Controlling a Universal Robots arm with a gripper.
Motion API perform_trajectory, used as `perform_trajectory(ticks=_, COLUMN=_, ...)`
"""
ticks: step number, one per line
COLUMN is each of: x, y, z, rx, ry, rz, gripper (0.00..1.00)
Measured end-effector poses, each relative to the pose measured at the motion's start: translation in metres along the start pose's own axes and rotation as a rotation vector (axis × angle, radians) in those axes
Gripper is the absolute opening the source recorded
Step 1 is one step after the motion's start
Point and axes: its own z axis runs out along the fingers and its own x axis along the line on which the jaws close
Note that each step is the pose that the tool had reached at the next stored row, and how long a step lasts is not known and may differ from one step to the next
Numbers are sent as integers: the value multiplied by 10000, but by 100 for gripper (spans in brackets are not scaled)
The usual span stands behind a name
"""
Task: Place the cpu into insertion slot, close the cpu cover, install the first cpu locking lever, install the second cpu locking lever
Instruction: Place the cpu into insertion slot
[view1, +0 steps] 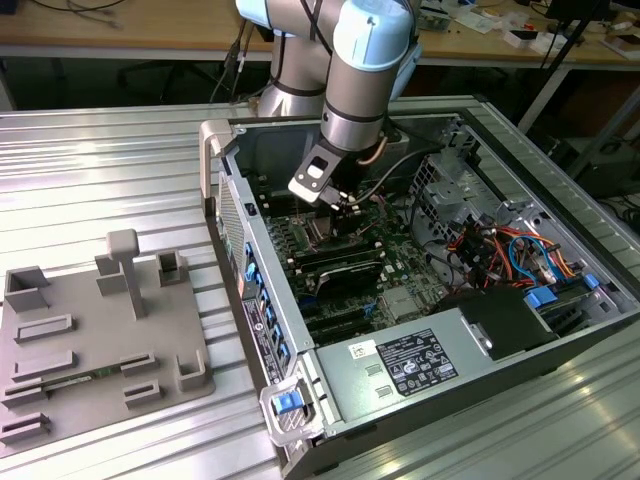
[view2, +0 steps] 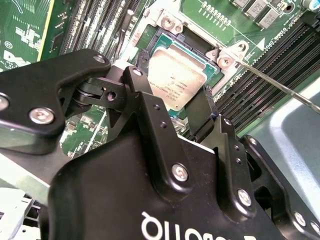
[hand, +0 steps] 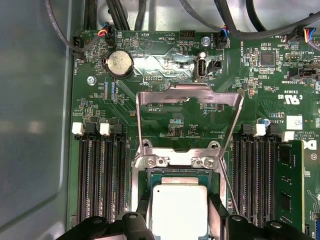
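The cpu (view2: 176, 74), a small square chip with a silver-grey top, sits between my gripper's (view2: 172, 82) two black fingers, which press on its opposite edges. It hangs level just over the insertion slot (view2: 167, 41), the dark socket with a silver rim. In the first wrist view the cpu (hand: 179, 209) covers most of the insertion slot (hand: 180, 175), and the cpu cover (hand: 189, 94), a thin silver frame, stands swung open beyond it. In the exterior view my gripper (view1: 335, 205) reaches down into the open computer case (view1: 268, 300).
A thin wire locking lever (view2: 280, 86) runs beside the socket, raised. Long black memory slots (hand: 100, 175) flank the socket on both sides. A grey power supply box (view1: 405, 368) and bundled cables (view1: 500, 250) fill the case. A grey fixture plate (view1: 90, 345) lies at the exterior view's left.
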Motion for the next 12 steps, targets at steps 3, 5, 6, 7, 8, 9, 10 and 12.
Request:
perform_trajectory(ticks=3, x=0, y=4, z=2, rx=-2, ry=3, rz=0, gripper=55)
perform_trajectory(ticks=5, x=0, y=9, z=3, rx=-3, ry=3, rz=-1, gripper=55)
perform_trajectory(ticks=6, x=0, y=11, z=3, rx=-4, ry=3, rz=-1, gripper=55)
perform_trajectory(ticks=7, x=1, y=12, z=4, rx=-3, ry=3, rz=1, gripper=55)
perform_trajectory(ticks=8, x=1, y=12, z=4, rx=-2, ry=2, rz=1, gripper=55)
perform_trajectory(ticks=9, x=1, y=12, z=5, rx=-2, ry=1, rz=1, gripper=55)
perform_trajectory(ticks=10, x=0, y=13, z=6, rx=-1, ry=2, rz=0, gripper=55)
perform_trajectory(ticks=12, x=1, y=12, z=6, rx=-3, ry=5, rz=1, gripper=55)
